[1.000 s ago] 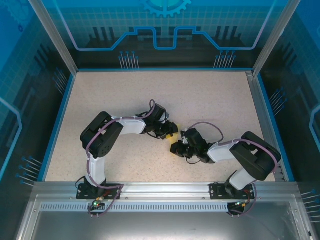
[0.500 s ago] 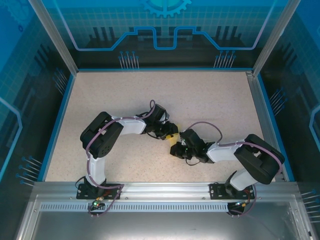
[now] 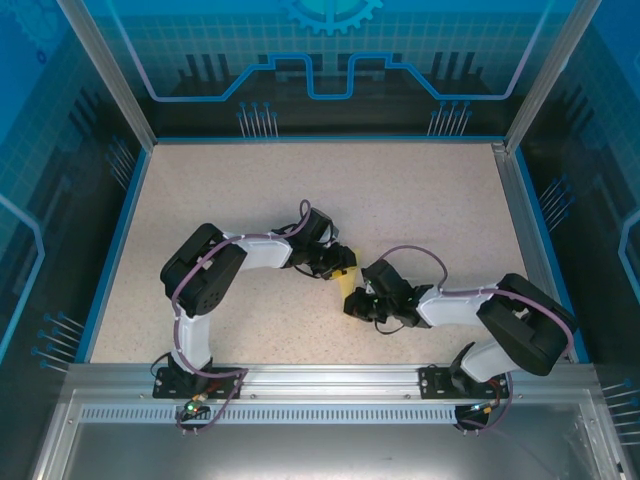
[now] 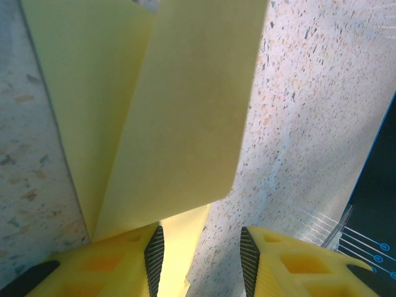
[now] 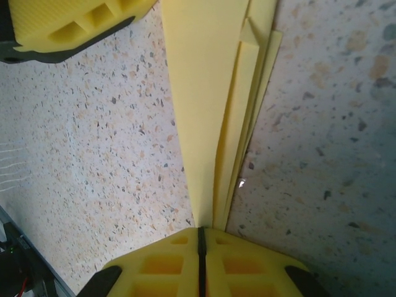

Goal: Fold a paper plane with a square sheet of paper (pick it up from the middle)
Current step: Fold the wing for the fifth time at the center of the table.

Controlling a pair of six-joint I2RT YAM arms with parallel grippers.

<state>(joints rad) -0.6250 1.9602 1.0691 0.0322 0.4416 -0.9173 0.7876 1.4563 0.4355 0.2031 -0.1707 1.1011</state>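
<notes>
R grip point(image 5: 199, 238) pinched shut on folded sheet point(image 5: 204, 93) | L grip point(image 4: 201, 252) jaws apart | we hold R tight, keep L open

Far table point(image 3: 420, 190) free; folded paper point(image 3: 346, 285) blocks ctr.

Speckled beige stone-look tabletop point(image 3: 420, 200), edged at the far and left sides by a thin blue rim point(image 3: 320, 139). Behind it, translucent blue back panel point(image 3: 330, 60) printed with a gear and circuit lines. Silver aluminium posts point(image 3: 110, 75) slanting up from the far corners. Along the near edge, flat silver aluminium rail point(image 3: 330, 375), pale slotted strip point(image 3: 330, 412) just below.
</notes>
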